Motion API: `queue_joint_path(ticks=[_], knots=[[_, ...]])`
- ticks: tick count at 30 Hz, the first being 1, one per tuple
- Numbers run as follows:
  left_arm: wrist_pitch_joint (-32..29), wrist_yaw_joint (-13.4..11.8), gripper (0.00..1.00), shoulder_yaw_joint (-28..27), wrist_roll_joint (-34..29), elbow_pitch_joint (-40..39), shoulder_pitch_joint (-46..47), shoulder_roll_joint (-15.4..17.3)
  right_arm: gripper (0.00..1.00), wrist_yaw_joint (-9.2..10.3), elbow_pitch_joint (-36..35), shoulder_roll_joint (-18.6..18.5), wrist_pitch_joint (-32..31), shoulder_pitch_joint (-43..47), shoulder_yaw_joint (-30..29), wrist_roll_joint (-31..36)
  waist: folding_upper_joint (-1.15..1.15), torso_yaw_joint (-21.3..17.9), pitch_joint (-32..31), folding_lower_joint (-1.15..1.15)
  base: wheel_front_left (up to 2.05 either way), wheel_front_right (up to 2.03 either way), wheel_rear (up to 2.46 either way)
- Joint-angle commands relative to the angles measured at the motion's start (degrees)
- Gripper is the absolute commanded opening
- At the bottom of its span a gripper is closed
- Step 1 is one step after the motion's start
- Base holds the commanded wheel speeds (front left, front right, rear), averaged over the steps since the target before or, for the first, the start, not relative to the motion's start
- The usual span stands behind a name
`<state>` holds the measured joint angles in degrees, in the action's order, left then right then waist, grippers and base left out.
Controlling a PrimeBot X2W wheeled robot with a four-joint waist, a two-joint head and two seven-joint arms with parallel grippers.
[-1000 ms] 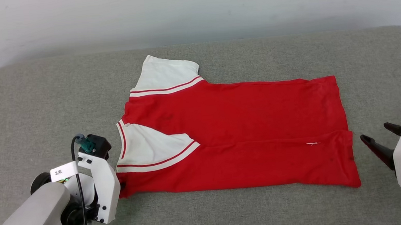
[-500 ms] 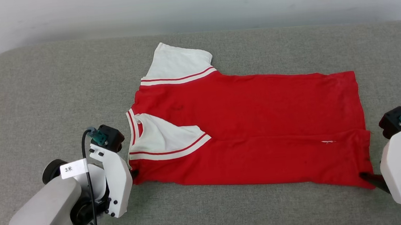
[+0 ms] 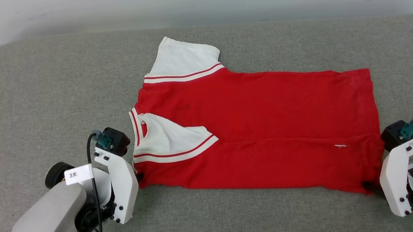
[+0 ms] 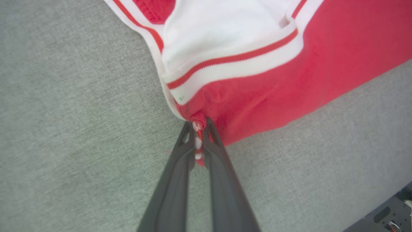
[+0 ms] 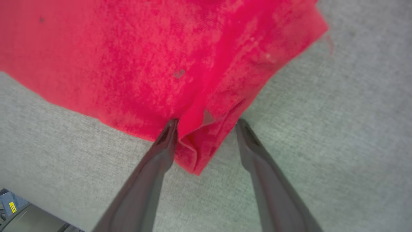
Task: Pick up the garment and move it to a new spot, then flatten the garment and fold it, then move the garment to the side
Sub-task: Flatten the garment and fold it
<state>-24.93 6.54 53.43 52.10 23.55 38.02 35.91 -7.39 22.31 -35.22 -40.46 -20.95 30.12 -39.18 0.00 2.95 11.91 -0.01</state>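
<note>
The garment (image 3: pixel 259 126) is lying flat on the grey padded surface (image 3: pixel 39 89), with its collar end pointing to the robot's left and its hem to the right. The near long edge is lying folded over onto the red body, and the near sleeve (image 3: pixel 171 137) is resting on top of it. The far sleeve (image 3: pixel 186 59) is spreading out toward the wall. The left end effector (image 4: pixel 199 129) is gripping the near collar-side corner, its jaws pressing together on a small bunch of red and white fabric. The right end effector (image 5: pixel 206 125) is sitting at the near hem corner, its jaws standing wide apart and straddling the folded corner without clamping it.
</note>
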Motion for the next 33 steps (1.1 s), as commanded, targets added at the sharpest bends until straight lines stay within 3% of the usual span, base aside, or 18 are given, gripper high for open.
queue_joint_path(ticks=[1, 10, 16, 25, 33], knots=[[0.4, -0.2, 0.0, 0.2, 0.0, 0.0, -0.8, 0.3, 0.0, -0.16, 2.2, 3.1, 0.2, 2.0, 3.0, -0.8, 0.0, -0.3, -0.5, 0.01, 0.0, 0.0, 0.0], [2.0, -0.7, 0.0, -0.6, 1.7, -1.1, -4.2, 1.8, 0.0, -0.08, -1.0, -1.3, 6.2, 1.9, 2.7, -4.4, 0.0, -1.1, -5.0, 0.01, 0.0, 0.0, 0.0], [2.8, -1.8, 0.0, -1.0, 2.8, -4.9, -8.0, 5.1, 0.0, -0.07, -5.4, -4.3, 8.0, 4.8, 1.2, -6.6, 0.0, -1.7, -8.0, 0.01, 0.0, 0.0, 0.0], [3.2, -5.4, 0.0, -1.0, 4.9, -13.9, -15.9, 10.5, 0.0, -0.06, -12.9, -8.1, 6.7, 13.1, -3.1, -7.5, 0.0, -2.2, -10.9, 0.01, 0.0, 0.0, 0.0], [4.2, -8.5, 0.0, -0.3, 6.3, -17.7, -21.1, 11.4, 0.0, -0.05, -16.6, -8.0, 3.5, 20.8, -8.2, -5.9, 0.0, -2.1, -10.6, 0.01, 0.0, 0.0, 0.0]])
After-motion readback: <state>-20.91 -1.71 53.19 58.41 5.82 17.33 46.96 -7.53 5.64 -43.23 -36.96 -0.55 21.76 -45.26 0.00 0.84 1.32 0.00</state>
